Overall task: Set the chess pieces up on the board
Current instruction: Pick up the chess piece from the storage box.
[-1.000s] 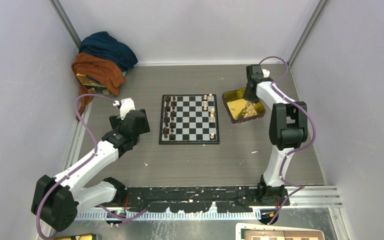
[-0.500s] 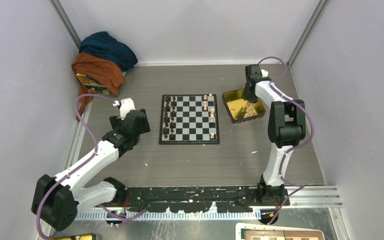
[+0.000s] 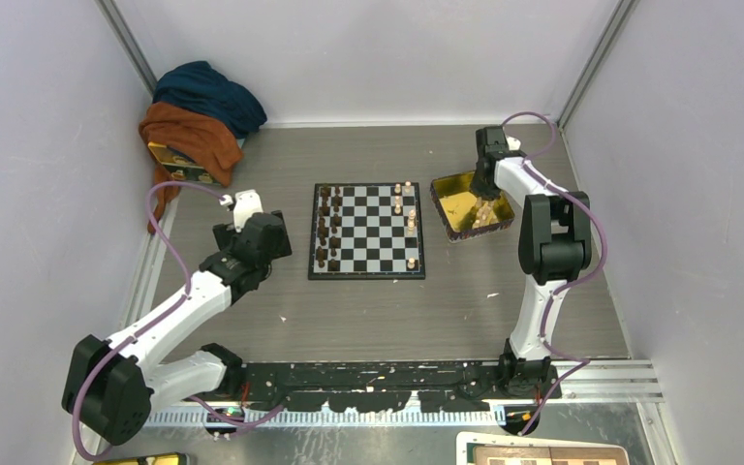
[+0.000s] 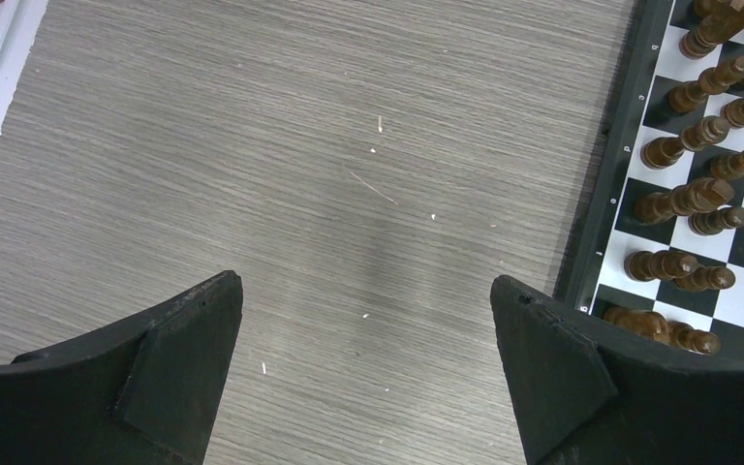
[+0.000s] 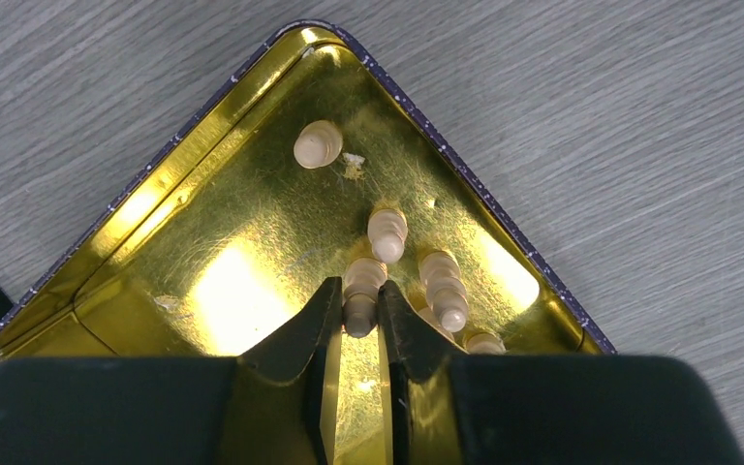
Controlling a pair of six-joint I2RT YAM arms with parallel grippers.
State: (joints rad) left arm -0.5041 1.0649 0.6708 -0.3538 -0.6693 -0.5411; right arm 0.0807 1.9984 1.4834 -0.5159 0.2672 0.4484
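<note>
Chess pieces (image 5: pixel 387 232), light tan: several lie loose in the shiny yellow tray (image 5: pixel 184 145), which sits on the table (image 4: pixel 252 145) just beside the right edge of the board (image 3: pixel 366 231). A few more stand on the board's right-hand files. One tan piece (image 5: pixel 360 291) is pinched between the closely set fingers of the right gripper (image 5: pixel 358 312), low inside the tray; whether it touches the tray floor cannot be told. Dark brown pieces (image 4: pixel 697 194) stand in two files along the board's left edge. Left gripper (image 4: pixel 363 329): jaws wide apart, holding nothing, over bare table just left of the board. Blue cloth (image 3: pixel 208 92) and orange cloth (image 3: pixel 189 136) are heaped in the far left corner.
</note>
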